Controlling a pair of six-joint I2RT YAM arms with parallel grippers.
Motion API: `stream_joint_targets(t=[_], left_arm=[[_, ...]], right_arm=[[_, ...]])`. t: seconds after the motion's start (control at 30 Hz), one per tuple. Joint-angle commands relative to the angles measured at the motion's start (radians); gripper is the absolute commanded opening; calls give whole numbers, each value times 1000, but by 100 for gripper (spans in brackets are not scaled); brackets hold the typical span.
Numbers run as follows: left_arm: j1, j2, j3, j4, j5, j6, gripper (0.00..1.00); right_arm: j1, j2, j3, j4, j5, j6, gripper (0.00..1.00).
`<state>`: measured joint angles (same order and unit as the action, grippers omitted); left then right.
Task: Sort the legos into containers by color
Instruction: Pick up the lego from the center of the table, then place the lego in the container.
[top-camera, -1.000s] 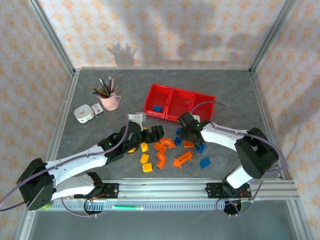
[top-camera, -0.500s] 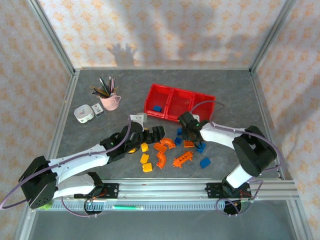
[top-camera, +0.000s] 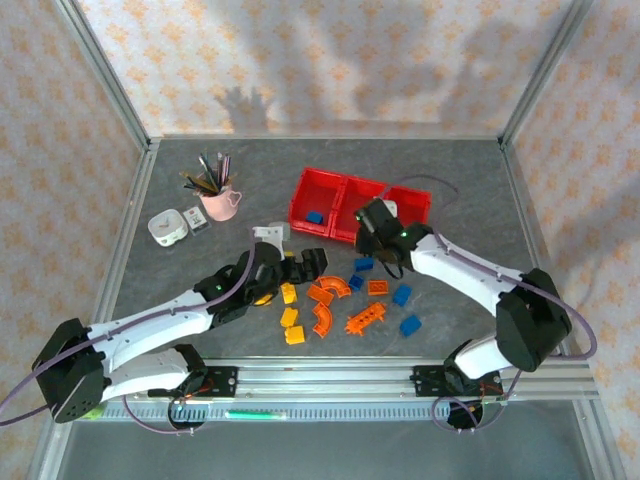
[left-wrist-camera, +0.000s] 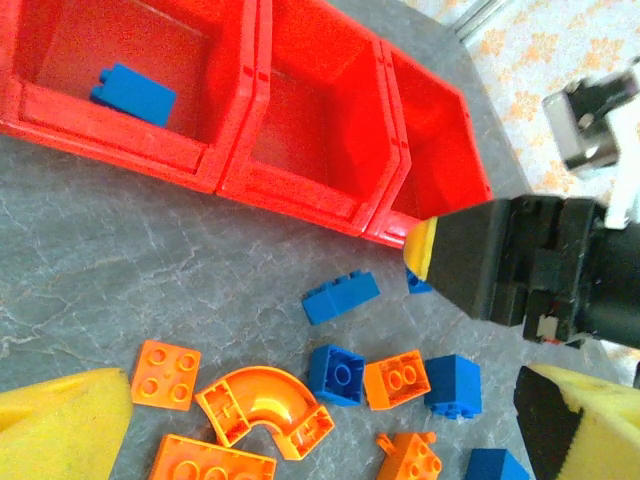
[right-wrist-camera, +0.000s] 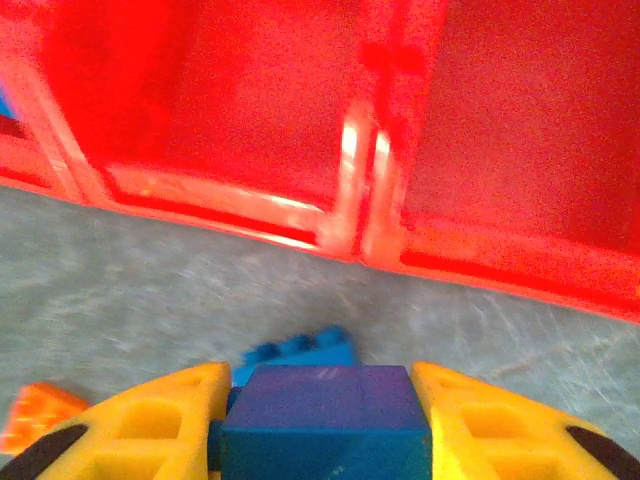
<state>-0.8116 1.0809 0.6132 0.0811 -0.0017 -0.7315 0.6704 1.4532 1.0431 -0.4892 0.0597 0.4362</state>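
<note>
Grey table (top-camera: 450, 180). One blue lego (left-wrist-camera: 132, 93) sits in your leftmost container (left-wrist-camera: 110, 135) (other two look empty). Right gripper (right-wrist-camera: 315, 420) pinches a blue brick (right-wrist-camera: 315, 445); left gripper (top-camera: 308, 263) spread; loose legos (top-camera: 340, 300) await.

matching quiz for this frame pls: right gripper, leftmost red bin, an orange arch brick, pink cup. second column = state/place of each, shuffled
1. right gripper
2. leftmost bright red open-topped plastic bin
3. orange curved plastic arch brick
4. pink cup

A. holds pens
B. lies loose on the grey table
C. shut on a blue plastic brick
D. contains one blue rectangular brick

Pairs: 1-C, 2-D, 3-B, 4-A
</note>
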Motion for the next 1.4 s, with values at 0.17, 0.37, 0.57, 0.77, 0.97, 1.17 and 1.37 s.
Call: stream_joint_targets(t=[0.17,0.37,0.57,0.77,0.97,1.17,1.37], left_arm=[[71,-45,45,-93,-34,45,99],[168,-43,52,-114,-11,69,99],[247,-6,59,-82,21,87,99],[295,50,65,-52,48,90,99],[298,62,71,-45,57,101,99],[299,49,70,-49,78,105,99],[296,21,54,-53,146,113,99]], right_arm=[[35,191,262,9,-26,-52,30],[35,380,460,46,-23,-68,29],[7,593,688,12,35,-82,29],[-32,751,862,-21,24,-95,40],[-32,757,916,-29,15,-112,61],[-31,665,864,-33,10,-114,72],[-26,469,639,28,-20,-103,79]])
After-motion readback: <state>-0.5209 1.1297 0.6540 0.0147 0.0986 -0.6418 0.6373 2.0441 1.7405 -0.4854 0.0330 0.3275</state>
